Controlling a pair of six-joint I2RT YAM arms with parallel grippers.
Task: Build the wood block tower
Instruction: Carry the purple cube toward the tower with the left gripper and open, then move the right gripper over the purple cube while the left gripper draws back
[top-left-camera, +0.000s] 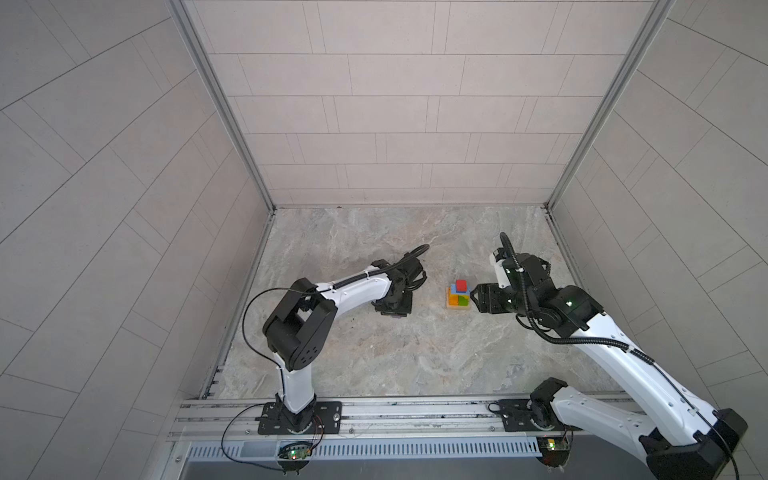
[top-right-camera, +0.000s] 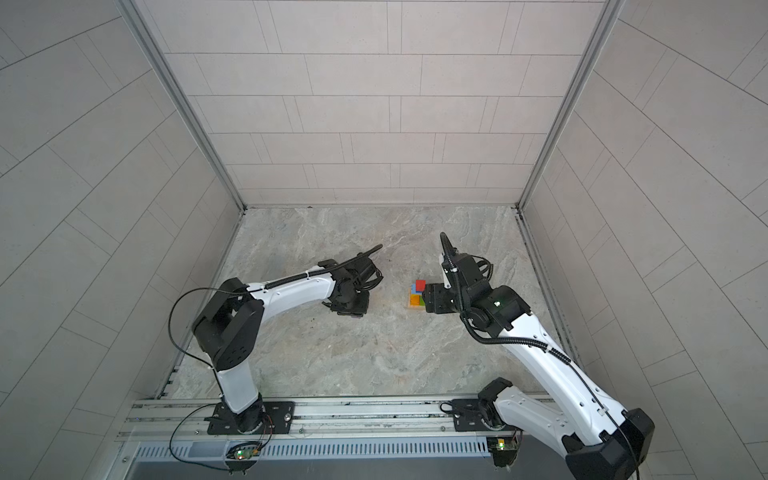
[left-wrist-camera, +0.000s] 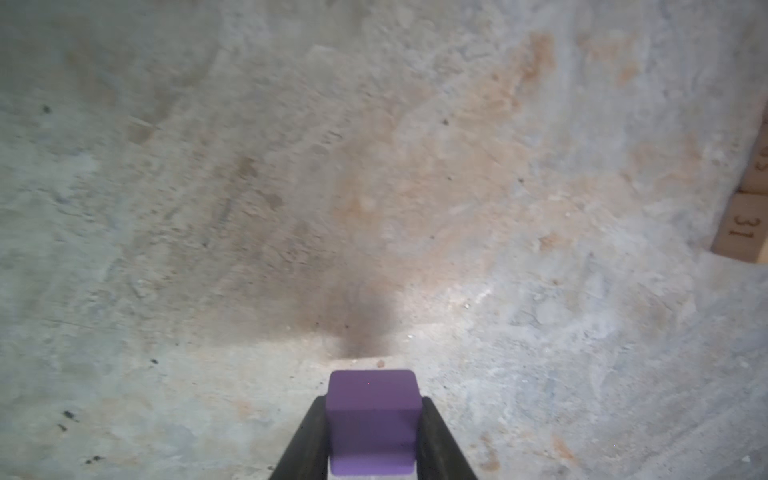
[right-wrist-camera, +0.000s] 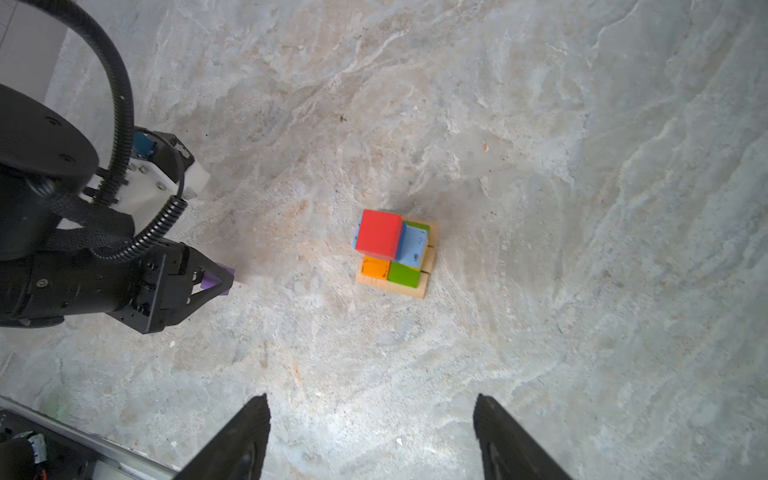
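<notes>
A: Look at the tower (right-wrist-camera: 390, 255). Tan base (right-wrist-camera: 390, 287) down, orange brick (right-wrist-camera: 376, 266) and green brick (right-wrist-camera: 403, 274) on it, light-blue brick (right-wrist-camera: 415, 249) above, red cube (right-wrist-camera: 378, 235) highest as it stands.

B: So most of it's up. What's missing?

A: The purple cube (left-wrist-camera: 372, 419). It's not on the tower. It's well apart from it, out on the left arm's side, pinched between the fingers (left-wrist-camera: 307, 436) of the left gripper (left-wrist-camera: 372, 401).

B: Firm hold?

A: Both fingers press on opposite faces, with the cube square between them. Whether it has cleared the surface (right-wrist-camera: 540, 166) I can't tell; it sits very low.

B: And the right gripper (right-wrist-camera: 370, 399)?

A: Spread wide, nothing in it, just beside the tower in both top views, fingers pointing at it.

B: Any loose blocks lying about?

A: None that I can see around the tower. I'd judge this the last piece: carry the purple cube across, set it on the red cube, let go.

B: Small landing spot.

A: Yes, and the red cube sits toward one corner of the tower, not centred, so a nudge could shift the upper layers. The right gripper is close enough that it may need to give way.
</notes>
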